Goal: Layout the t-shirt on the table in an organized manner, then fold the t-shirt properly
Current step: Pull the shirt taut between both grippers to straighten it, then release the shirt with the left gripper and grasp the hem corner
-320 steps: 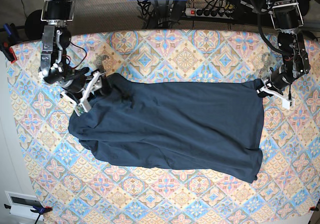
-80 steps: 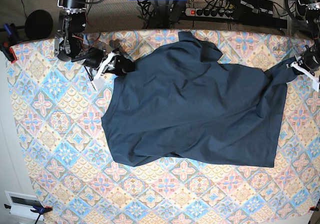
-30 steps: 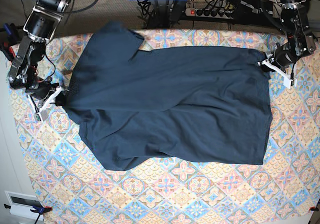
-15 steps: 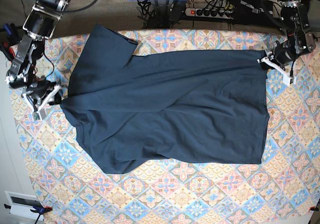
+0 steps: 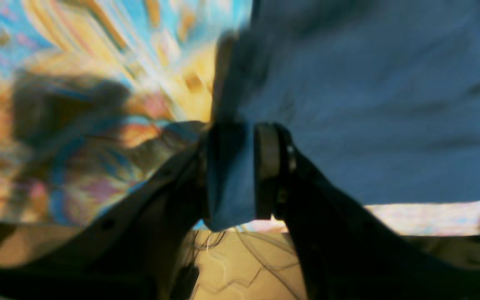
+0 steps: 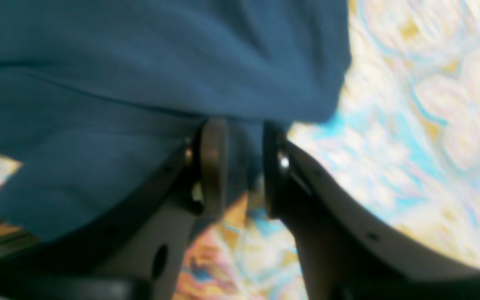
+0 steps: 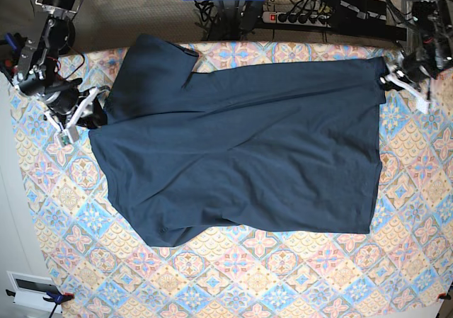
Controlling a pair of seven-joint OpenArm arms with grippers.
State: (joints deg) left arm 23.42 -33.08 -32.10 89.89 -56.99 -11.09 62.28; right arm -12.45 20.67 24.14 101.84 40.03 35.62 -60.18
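We see the t-shirt spread flat on the table. Left gripper and right gripper stand narrowly parted, no cloth between their fingers.

t-shirt covers most of the table middle, lying flat, no tall obstacle on it. Bare cloth runs in a wide band along the near edge and a strip down each side, room to pass there. Far edge is tight: shirt lies close to it, with cables and a power strip just behind (snag risk). left gripper and right gripper sit at the shirt's far corners, blocking those spots.
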